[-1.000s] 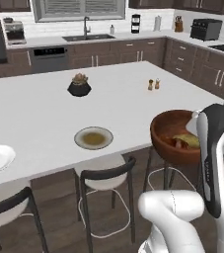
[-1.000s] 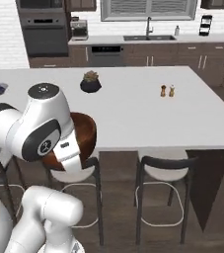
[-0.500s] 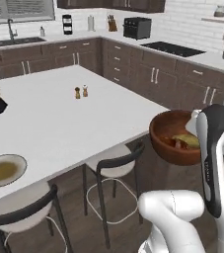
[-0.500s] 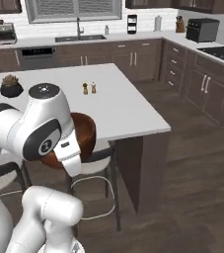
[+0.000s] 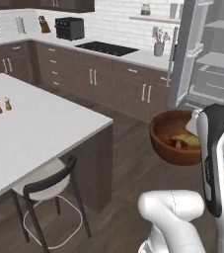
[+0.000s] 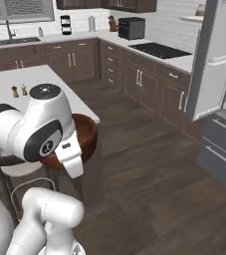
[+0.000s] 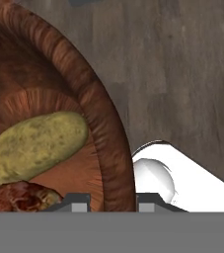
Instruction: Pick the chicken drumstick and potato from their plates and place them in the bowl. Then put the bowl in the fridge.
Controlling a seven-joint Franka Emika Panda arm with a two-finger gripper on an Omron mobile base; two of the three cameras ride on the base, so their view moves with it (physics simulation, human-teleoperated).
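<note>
Hand view: we had the fingers [image 7: 80, 199] clamped on the bowl [image 7: 114, 148] rim; we judged keeping it level toward the fridge [image 5: 207, 54] wise.

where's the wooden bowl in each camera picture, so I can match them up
Left base view: the bowl sits right of centre, beside the white arm, with the open fridge behind it.
Right base view: the bowl is left of centre, mostly behind the arm's white joint.
Hand view: the bowl's rim curves through the left half, with the potato inside.
Shared landmark: the black toaster on the back counter.
</note>
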